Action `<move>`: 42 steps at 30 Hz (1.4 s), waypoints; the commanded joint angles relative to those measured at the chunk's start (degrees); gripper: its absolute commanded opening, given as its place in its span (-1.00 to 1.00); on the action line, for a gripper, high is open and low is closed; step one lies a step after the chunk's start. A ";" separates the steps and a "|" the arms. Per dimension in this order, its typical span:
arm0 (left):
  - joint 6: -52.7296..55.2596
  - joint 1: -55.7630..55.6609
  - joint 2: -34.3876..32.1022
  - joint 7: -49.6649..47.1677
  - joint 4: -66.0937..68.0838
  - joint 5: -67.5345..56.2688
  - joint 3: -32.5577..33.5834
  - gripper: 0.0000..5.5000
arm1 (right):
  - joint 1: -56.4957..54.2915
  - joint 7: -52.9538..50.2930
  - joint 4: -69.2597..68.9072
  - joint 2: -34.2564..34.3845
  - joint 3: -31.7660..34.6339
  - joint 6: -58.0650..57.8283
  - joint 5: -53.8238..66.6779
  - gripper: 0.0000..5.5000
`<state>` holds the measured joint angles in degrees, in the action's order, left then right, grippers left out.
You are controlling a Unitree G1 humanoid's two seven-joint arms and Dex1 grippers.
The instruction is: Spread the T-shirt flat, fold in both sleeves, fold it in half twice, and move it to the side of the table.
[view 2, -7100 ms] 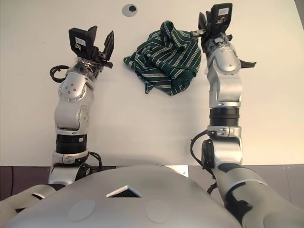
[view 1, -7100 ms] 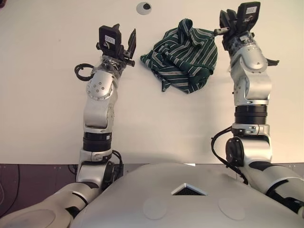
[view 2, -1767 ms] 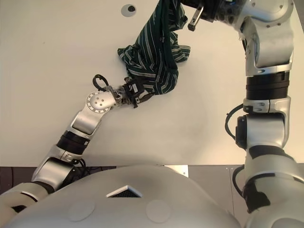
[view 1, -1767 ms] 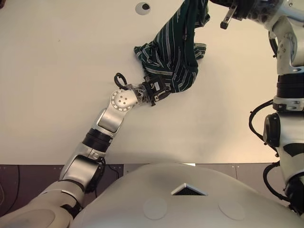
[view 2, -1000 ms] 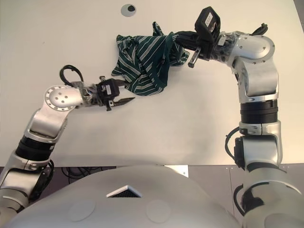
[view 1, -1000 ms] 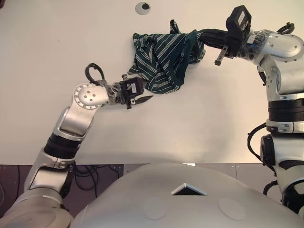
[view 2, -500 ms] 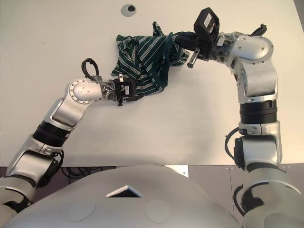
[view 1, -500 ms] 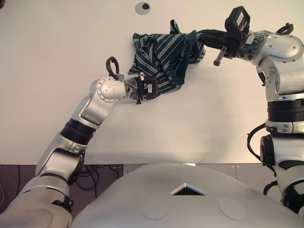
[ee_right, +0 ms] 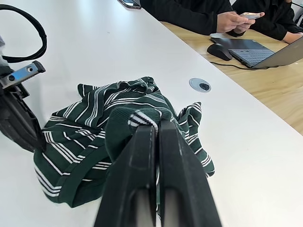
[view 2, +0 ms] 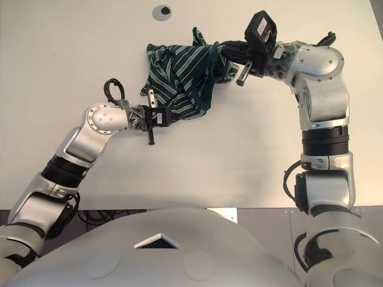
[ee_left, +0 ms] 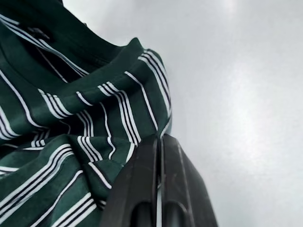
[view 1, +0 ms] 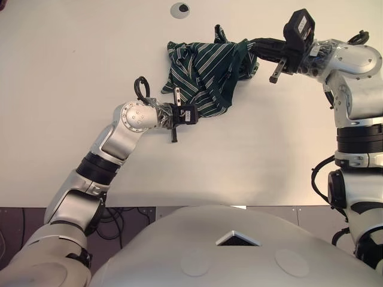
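Observation:
The T-shirt (view 1: 203, 72), dark green with white stripes, lies crumpled on the white table (view 1: 72, 89), towards the far middle. My left gripper (view 1: 199, 112) is at the near left hem of the heap, shut on a fold of the fabric (ee_left: 118, 137). My right gripper (view 1: 250, 45) is at the shirt's far right side, a little above the table. It is shut on a bunched striped edge (ee_right: 142, 118), which it holds raised. Between the two grippers the cloth hangs in loose folds.
A round cable grommet (view 1: 180, 9) sits in the table just beyond the shirt. The table's near edge (view 1: 239, 205) runs in front of me. In the right wrist view a wooden desk (ee_right: 265, 90) with a laptop (ee_right: 251, 49) stands past the far edge.
Over the last second my left gripper shut on the shirt's near hem. The right arm kept still.

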<state>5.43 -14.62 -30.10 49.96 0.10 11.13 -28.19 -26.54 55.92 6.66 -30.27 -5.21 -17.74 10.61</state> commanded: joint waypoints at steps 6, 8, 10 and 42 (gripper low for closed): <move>4.61 1.60 -3.97 1.52 -8.35 -6.19 9.28 -0.99 | -0.69 3.65 1.74 -5.00 1.84 1.02 0.80 -1.00; 8.91 2.15 -5.30 1.99 -14.01 -11.43 15.38 -0.99 | -0.84 7.15 0.66 -7.66 3.42 0.08 3.18 -1.00; 13.07 1.67 -6.41 1.94 -18.04 -16.34 21.04 -0.99 | -1.63 10.11 -0.72 -9.74 5.05 -2.23 6.26 -1.00; 39.06 -5.60 -20.59 9.04 -33.02 -52.78 37.45 -0.99 | -7.28 25.62 -11.51 -22.76 11.37 -22.17 27.06 -1.00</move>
<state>41.83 -24.51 -49.71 60.16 -28.37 -38.74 7.30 -38.60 81.20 -0.30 -50.61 4.53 -37.16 35.17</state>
